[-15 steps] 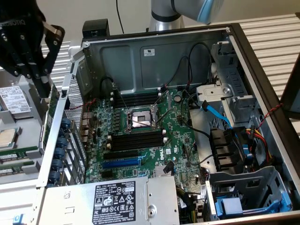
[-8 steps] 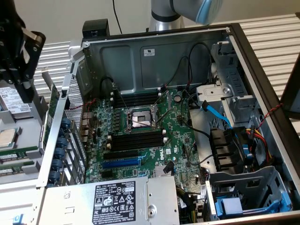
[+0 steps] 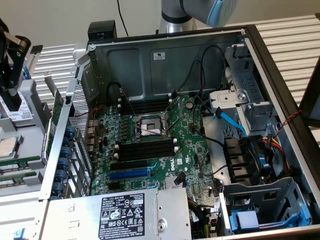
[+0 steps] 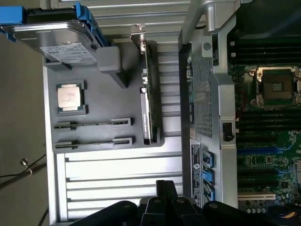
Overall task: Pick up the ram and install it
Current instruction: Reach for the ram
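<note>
Locating the ram (image 4: pixel 91 124): it stands on its long edge in a cradle on the grey tray (image 4: pixel 108 94), beside the processor chip (image 4: pixel 70 96). A second stick (image 4: pixel 94 141) sits parallel, just beside it. The tray lies outside the computer case (image 3: pixel 165 55), at the exterior view's left. The black slots (image 3: pixel 145 150) on the motherboard (image 3: pixel 195 145) look unfilled, so nothing is installed yet.

Handling, judged from its look:
- Light, thin and stiff; a bare circuit board that would crack rather than bend.
- Fragile at the chips and along the contact edge, which faces down into the cradle.
- Flat faces are smooth, so a loose pinch could let it slip or swing.
- Best hold: across the 2 flat faces at mid-length, high on the exposed long edge, so it hangs level. The cradle's end pieces appear to cover the short ends, making those a poorer choice.

Hand: the gripper (image 4: pixel 165 184) has its fingers pressed together with nothing between them. It hangs above the slatted table (image 4: pixel 122 179) next to the tray, apart from both sticks, touching nothing.
</note>
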`<action>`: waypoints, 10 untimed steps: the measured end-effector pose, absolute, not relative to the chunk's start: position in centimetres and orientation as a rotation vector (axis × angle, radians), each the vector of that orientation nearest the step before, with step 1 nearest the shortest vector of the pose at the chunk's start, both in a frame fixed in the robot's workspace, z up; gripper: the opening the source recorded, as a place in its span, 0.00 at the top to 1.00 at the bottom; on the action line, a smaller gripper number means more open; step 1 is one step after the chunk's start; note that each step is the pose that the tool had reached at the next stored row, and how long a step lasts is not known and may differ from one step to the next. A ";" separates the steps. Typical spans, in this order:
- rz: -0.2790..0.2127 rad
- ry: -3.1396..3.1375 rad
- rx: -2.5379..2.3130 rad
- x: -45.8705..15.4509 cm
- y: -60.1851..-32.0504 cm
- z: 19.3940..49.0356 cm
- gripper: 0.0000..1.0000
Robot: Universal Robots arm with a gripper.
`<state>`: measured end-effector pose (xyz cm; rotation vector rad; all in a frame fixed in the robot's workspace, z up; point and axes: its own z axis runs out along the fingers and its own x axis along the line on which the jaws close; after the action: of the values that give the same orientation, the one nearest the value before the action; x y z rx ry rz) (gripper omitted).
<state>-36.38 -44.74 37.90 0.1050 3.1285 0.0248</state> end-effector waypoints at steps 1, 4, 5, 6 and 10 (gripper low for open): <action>0.023 3.129 0.104 -36.6 -44.5 37.8 0.89; 0.020 3.128 0.101 -37.5 -43.8 37.7 0.89; 0.020 3.129 0.101 -37.9 -43.8 37.6 0.89; 0.020 3.128 0.100 -38.4 -43.8 37.6 0.89; 0.020 3.129 0.099 -40.2 -43.7 37.3 0.89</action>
<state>-40.19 -43.73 37.34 0.0993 3.1286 0.0201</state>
